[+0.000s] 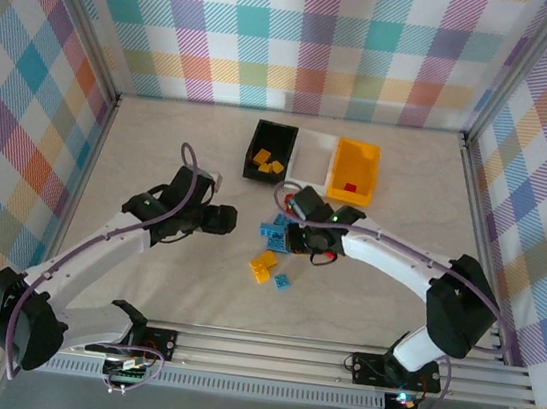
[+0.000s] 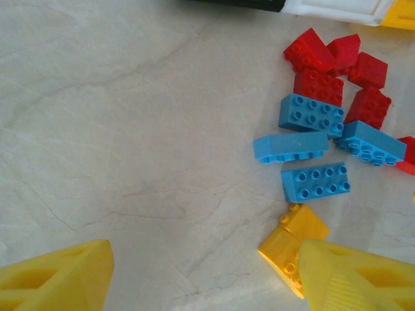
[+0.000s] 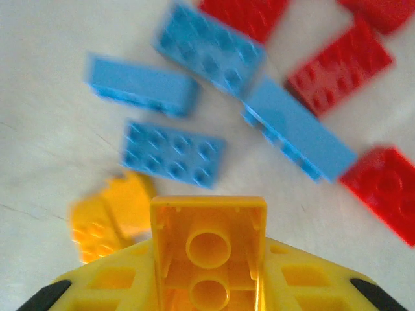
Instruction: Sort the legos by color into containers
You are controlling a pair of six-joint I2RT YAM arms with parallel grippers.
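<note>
top external has the right arm bent leftward over the loose legos (image 1: pixel 272 255) mid-worktop (image 1: pixel 160 149), the right claw (image 1: pixel 298 236) clamped on 1 yellow-orange lego (image 3: pixel 207 227), hollow underside facing the wrist camera, long axis along the fingers, above blue bricks (image 3: pixel 175 152); the left claw (image 1: pixel 226 221) stands wide open, empty.

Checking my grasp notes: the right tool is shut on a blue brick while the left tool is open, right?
The colour is wrong. The right tool is shut on a yellow-orange brick, as the right wrist view shows, while the left tool is open.
</note>
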